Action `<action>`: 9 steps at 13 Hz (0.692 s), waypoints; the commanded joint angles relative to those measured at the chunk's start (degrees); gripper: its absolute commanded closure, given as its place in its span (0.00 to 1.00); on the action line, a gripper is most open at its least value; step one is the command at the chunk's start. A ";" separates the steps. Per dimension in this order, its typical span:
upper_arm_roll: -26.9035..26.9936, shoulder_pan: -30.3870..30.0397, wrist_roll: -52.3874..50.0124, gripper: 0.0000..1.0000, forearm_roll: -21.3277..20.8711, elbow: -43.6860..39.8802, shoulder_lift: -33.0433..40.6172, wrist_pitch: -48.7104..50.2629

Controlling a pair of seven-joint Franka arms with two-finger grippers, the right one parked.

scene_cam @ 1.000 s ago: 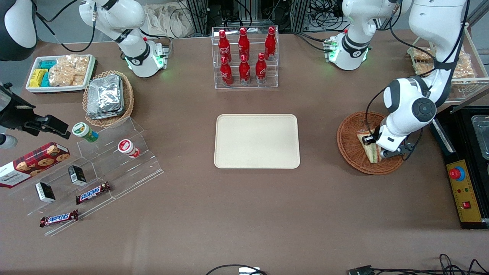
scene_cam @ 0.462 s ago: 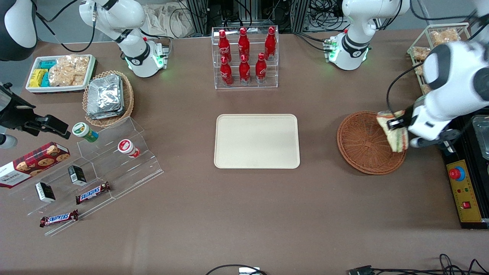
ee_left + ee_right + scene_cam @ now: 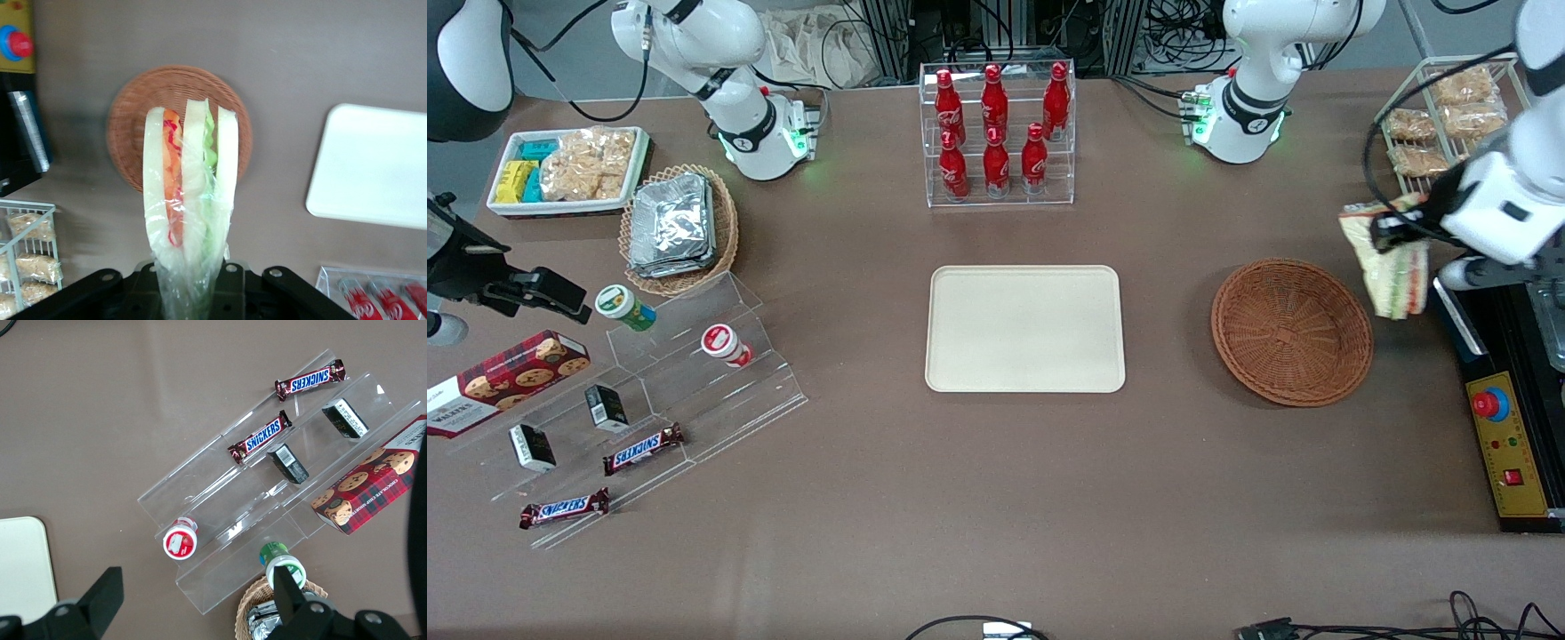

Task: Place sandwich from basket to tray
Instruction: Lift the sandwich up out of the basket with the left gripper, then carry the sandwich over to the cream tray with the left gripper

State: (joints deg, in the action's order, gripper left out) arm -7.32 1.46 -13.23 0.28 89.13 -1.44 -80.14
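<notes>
Above the counter just beside the basket [image 3: 1291, 331], the claw [image 3: 1385, 233] grips the sandwich [image 3: 1389, 267], which a second ago still lay in the wicker. Lifted clear, it now needs carrying across the emptied basket to the tray [image 3: 1024, 328].

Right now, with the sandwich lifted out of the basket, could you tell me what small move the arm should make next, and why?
Probably carry it sideways toward the tray. The gripper holds the sandwich in the air, past the working arm's edge of the now-empty basket, and the tray lies bare toward the table's middle.
</notes>
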 commanded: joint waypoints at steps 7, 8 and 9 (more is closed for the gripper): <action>-31.61 0.39 -27.20 1.00 -4.49 -9.77 -14.65 -2.90; -31.70 0.39 -27.03 1.00 -4.59 -8.20 -15.60 -4.57; -31.70 0.47 -27.02 1.00 -4.85 -6.09 -15.87 -7.11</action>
State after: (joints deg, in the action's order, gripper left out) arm -38.15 2.61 -39.94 -3.47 82.76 -15.09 -84.83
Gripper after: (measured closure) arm 0.806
